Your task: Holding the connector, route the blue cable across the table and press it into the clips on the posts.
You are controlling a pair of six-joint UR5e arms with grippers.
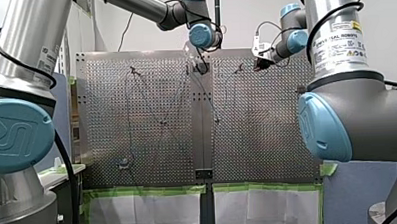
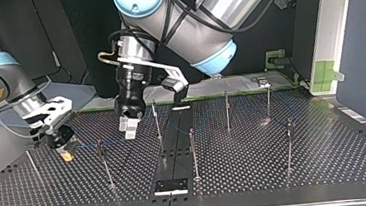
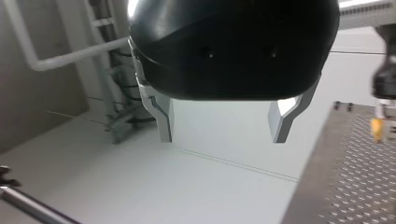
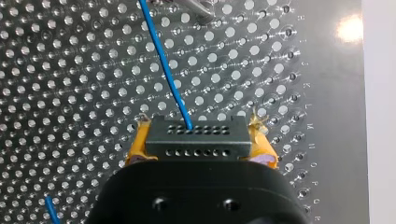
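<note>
Yellow-padded right gripper (image 4: 200, 129) grips the connector (image 4: 196, 142) low over the table (image 4: 70, 74).

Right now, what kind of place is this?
Probably a robotics lab: a perforated metal table with thin posts, and my right gripper holding the connector of a blue cable.

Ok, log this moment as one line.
right pincer: shut on connector | blue cable: trailing from connector over table | left pincer: open, empty
</note>
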